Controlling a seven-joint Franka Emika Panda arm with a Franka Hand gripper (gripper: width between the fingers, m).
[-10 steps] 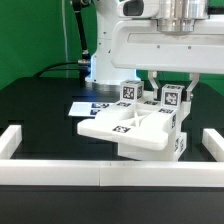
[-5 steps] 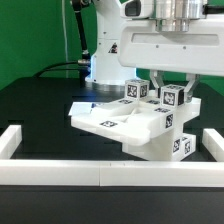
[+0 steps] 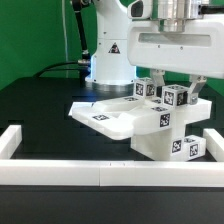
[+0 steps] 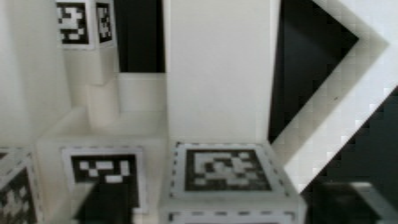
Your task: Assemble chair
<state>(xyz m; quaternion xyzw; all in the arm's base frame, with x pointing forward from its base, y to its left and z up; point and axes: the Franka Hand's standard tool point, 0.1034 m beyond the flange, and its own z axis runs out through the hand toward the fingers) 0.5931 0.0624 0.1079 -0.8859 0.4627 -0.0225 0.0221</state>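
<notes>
At about nine o'clock in the exterior view a white border rail [image 3: 22, 140] bends round the front edge of the black table [image 3: 40, 100]. Just past it, near ten o'clock of the chair, the marker board [image 3: 84, 104] lies flat, partly hidden behind the seat.

The chair [image 3: 135, 118] sits at the centre, upright: its flat slab juts toward nine o'clock and is lifted clear of the table on that side, while the blocky base at five o'clock rests on the surface. Several tagged cubes stand along its upper edge toward two o'clock.

Above those cubes, at one o'clock, hangs the gripper [image 3: 172, 92]. Its light grey fingers straddle the tagged cubes, but how wide the jaws stand, and whether they press on the part, I cannot tell from either view. In the wrist view the white bars and several tags [image 4: 214, 170] fill the frame close under the camera, and the fingers show only as shapes at the edge.

The step in hand seems to be setting the half-built chair down or re-gripping it. To do it well, I would let the base settle flat before pulling away, lift straight up so no finger catches a cube, and watch that the overhanging slab does not tip the piece toward nine o'clock.
</notes>
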